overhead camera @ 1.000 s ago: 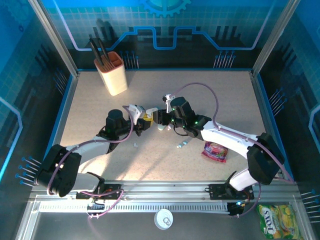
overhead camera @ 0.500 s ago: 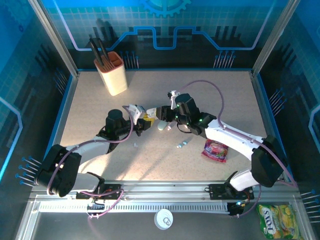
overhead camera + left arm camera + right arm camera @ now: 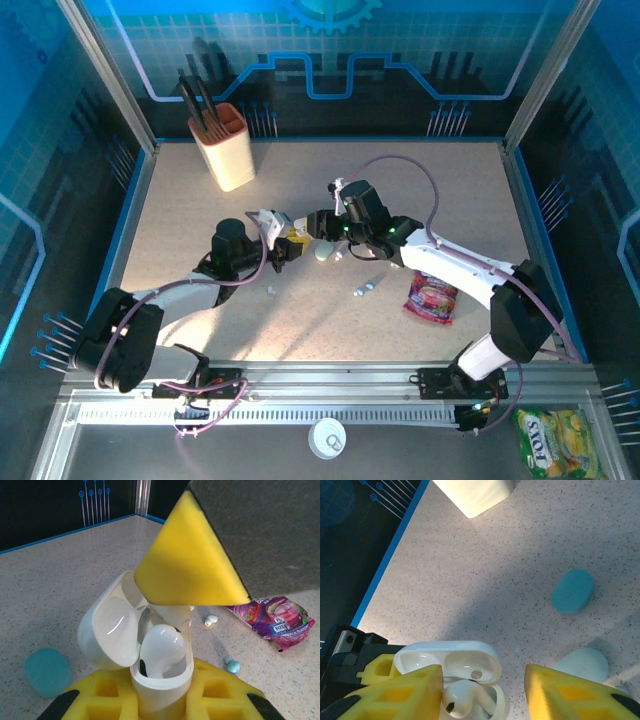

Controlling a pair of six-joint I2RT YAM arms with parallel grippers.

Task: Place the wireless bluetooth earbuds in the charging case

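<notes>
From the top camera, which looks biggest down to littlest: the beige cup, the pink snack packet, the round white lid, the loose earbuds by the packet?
1. beige cup
2. pink snack packet
3. round white lid
4. loose earbuds, just tiny specks

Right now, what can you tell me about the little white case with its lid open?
The charging case is small, glossy white plastic with rounded corners. Its hinged lid is flipped open, leaning back and showing a smooth hollow inside. The case stands upright, clamped between the yellow foam pads of the left end effector. One white earbud sits inside, its rounded end poking above the rim.
</notes>
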